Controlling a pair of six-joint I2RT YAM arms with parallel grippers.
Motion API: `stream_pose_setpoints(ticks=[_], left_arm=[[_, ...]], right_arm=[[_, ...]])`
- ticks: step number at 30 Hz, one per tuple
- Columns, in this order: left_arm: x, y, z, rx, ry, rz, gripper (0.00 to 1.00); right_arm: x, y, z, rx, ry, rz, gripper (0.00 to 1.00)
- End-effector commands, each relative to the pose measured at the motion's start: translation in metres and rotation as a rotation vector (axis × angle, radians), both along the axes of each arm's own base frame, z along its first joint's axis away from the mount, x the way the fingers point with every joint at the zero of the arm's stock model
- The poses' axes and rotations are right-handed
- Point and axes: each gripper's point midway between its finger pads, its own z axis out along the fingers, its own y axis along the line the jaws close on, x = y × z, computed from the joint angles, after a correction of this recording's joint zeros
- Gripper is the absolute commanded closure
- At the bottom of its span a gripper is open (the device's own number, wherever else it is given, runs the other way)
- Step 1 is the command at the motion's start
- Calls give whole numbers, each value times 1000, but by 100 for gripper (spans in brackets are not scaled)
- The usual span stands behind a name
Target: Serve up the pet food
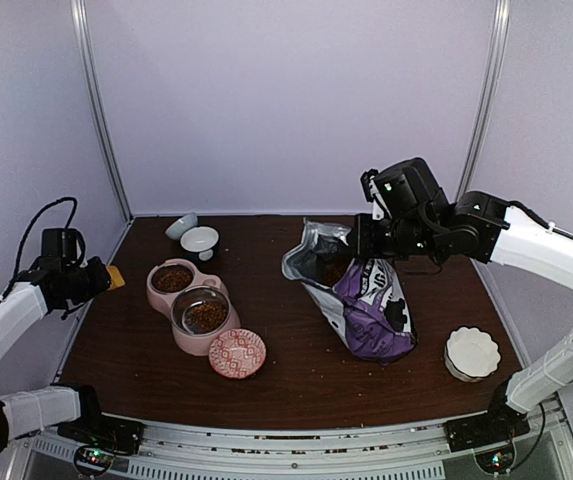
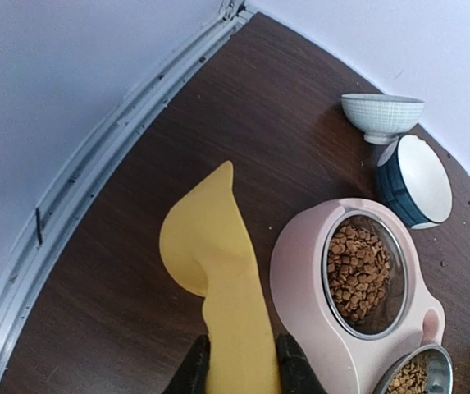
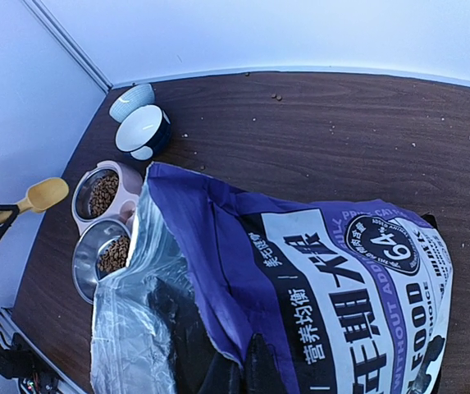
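Brown kibble [image 1: 173,279] fills both steel bowls of the pink double feeder [image 1: 192,330]; it also shows in the left wrist view [image 2: 358,268] and the right wrist view [image 3: 102,193]. The purple food bag [image 1: 371,310] stands open at centre right. My right gripper [image 3: 247,373] is shut on the bag's open rim [image 3: 218,271]. My left gripper [image 2: 239,365] is shut on the handle of the yellow scoop [image 2: 214,263], held above the table left of the feeder. I see no kibble on the scoop's visible side.
A light bowl [image 1: 181,225] and a dark blue bowl with white inside [image 1: 200,241] sit behind the feeder. A pink patterned dish [image 1: 237,353] lies in front of it. A white scalloped dish [image 1: 471,353] sits at the front right. Stray kibble dots the table.
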Motion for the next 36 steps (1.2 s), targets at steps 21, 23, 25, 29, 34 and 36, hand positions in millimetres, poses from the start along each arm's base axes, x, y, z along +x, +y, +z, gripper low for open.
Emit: stream_pose_setpoints(ticks=[21, 23, 25, 29, 34, 36], left_arm=[[41, -9, -76, -232, 28, -35, 46], [41, -9, -77, -232, 31, -35, 41], [40, -9, -78, -233, 36, -36, 37], [37, -4, -74, -212, 33, -14, 20], [23, 13, -56, -118, 21, 53, 3], [16, 23, -40, -54, 17, 84, 2]], right_arm=[[5, 5, -5, 5, 16, -2, 100], [5, 4, -6, 0, 16, -3, 100], [5, 3, -6, -3, 16, -4, 100], [5, 0, -3, -4, 11, -10, 100], [3, -3, 4, -14, -4, 3, 100], [1, 0, 9, -24, -8, 42, 100]])
